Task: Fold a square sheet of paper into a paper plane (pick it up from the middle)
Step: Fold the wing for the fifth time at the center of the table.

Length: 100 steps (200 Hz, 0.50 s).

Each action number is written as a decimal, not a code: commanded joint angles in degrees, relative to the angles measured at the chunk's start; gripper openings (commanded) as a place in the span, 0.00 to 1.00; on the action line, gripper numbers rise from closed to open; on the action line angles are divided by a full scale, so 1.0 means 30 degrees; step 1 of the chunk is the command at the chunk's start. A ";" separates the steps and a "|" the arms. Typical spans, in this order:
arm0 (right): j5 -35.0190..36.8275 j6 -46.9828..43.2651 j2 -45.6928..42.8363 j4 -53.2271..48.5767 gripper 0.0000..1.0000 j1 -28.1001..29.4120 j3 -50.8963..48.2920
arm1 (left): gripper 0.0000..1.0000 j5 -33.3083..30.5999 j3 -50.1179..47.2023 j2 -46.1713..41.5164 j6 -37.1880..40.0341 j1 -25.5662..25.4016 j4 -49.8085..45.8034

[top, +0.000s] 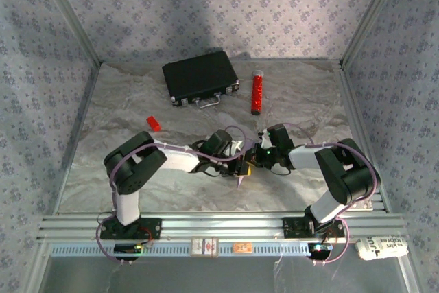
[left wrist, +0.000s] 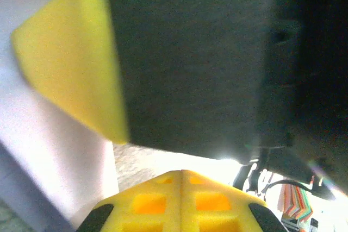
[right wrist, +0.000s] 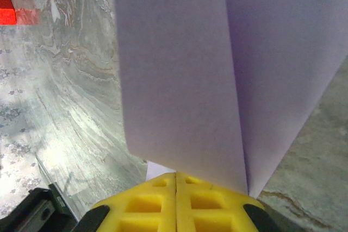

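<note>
The square sheet of paper [top: 240, 180] is folded and held off the table between the two arms, with a pointed end toward the near edge. In the right wrist view it rises as two pale lilac flaps [right wrist: 174, 69] straight out of the closed yellow tips of my right gripper [right wrist: 175, 175], which is shut on it. My left gripper [left wrist: 182, 173] is shut, with nothing visible in its seam. A strip of the lilac paper [left wrist: 49, 156] lies to its left. The right gripper's dark body [left wrist: 206, 63] hangs close in front of it. From above, the left gripper [top: 241, 167] and right gripper [top: 252, 162] almost touch.
A black case [top: 200, 77] lies at the back of the marbled table, with a red cylinder [top: 257, 92] to its right. A small red block [top: 153, 123] sits left of centre, also seen in the right wrist view as the red block [right wrist: 13, 9]. Metal posts and patterned walls enclose the table.
</note>
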 commanded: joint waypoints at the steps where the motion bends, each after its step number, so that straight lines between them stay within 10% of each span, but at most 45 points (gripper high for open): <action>1: 0.2436 -0.0191 0.0955 -0.2380 0.07 0.0144 -0.0648 | 0.06 -0.0235 -0.0168 0.0397 0.0766 -0.0209 -0.0946; 100: 0.2505 -0.0287 0.1170 -0.2426 0.07 0.0066 -0.0642 | 0.05 -0.0927 -0.2186 -0.0991 0.1812 -0.0871 -0.3260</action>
